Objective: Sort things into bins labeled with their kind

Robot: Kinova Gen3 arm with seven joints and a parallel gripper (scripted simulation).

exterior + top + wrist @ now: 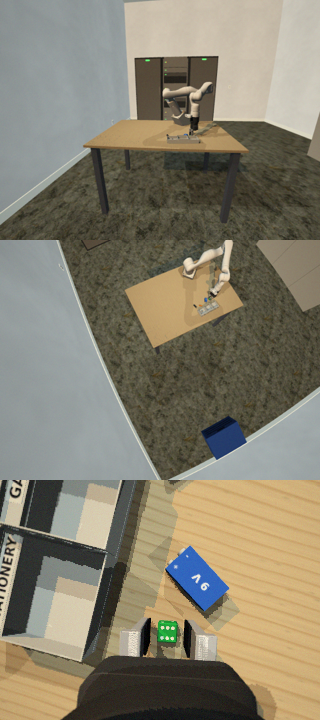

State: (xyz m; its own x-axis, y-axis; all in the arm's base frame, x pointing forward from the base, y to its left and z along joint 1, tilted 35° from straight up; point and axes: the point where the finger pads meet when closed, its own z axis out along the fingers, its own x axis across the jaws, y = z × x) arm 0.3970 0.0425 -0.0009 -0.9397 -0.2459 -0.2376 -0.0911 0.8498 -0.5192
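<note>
A small green die [167, 631] lies on the table between the fingers of my gripper [167, 631]. The fingers are open, with a gap on each side of the die. A blue 9V battery [197, 578] lies just beyond the die. The grey row of bins [55, 555] stands to the left; the nearest bin's label ends in "ATIONERY" and the one after it starts with "GA". In the top view my gripper [212, 294] is low over the die [209, 298], next to the battery [205, 299] and the bins [208, 307].
An orange thing [200, 305] and a small black thing [194, 306] lie on the table left of the bins. The arm's base [189, 272] stands at the table's far edge. In the exterior view the bins [183, 139] sit near the front edge.
</note>
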